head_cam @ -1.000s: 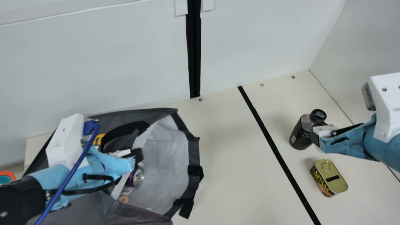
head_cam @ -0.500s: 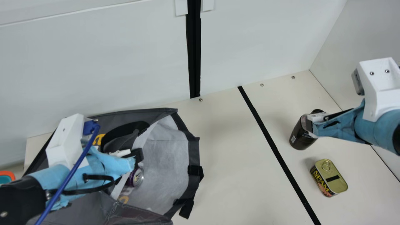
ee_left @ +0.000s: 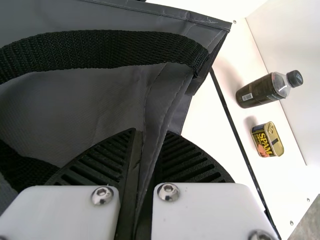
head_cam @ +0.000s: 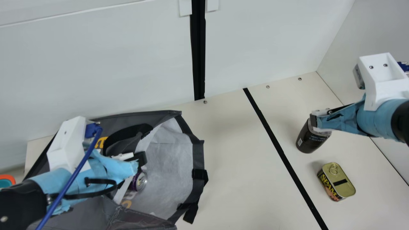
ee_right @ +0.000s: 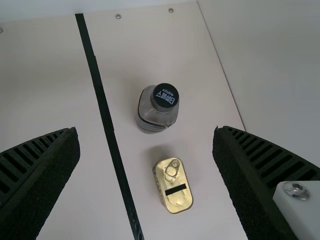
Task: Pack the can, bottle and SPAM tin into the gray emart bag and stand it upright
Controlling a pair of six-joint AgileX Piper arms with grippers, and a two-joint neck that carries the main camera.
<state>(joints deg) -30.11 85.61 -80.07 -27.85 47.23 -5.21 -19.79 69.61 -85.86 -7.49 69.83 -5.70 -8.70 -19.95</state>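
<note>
My left gripper [head_cam: 135, 163] is at the gray bag [head_cam: 108, 214]; in the left wrist view the same gripper [ee_left: 145, 150] is shut on the edge of the bag's fabric [ee_left: 155, 120]. Inside the bag's open mouth lies the purple can [head_cam: 139, 181]. My right gripper [head_cam: 314, 121] is above the dark bottle [head_cam: 310, 140], hiding its cap. From the right wrist, that gripper [ee_right: 146, 150] has its fingers wide apart, with the upright bottle [ee_right: 157, 110] and the SPAM tin [ee_right: 174, 187] seen between them, below. The tin stands beside the bottle.
A black strip [head_cam: 281, 153] runs across the cream table [head_cam: 239, 159] between bag and bottle. White walls [head_cam: 96, 64] rise behind and at the right. An orange-rimmed object [head_cam: 8, 179] is at the far left.
My right arm has moved left and toward the back wall, its gripper passing over the bottle's top. The left arm, bag, can, bottle and tin have kept their places.
</note>
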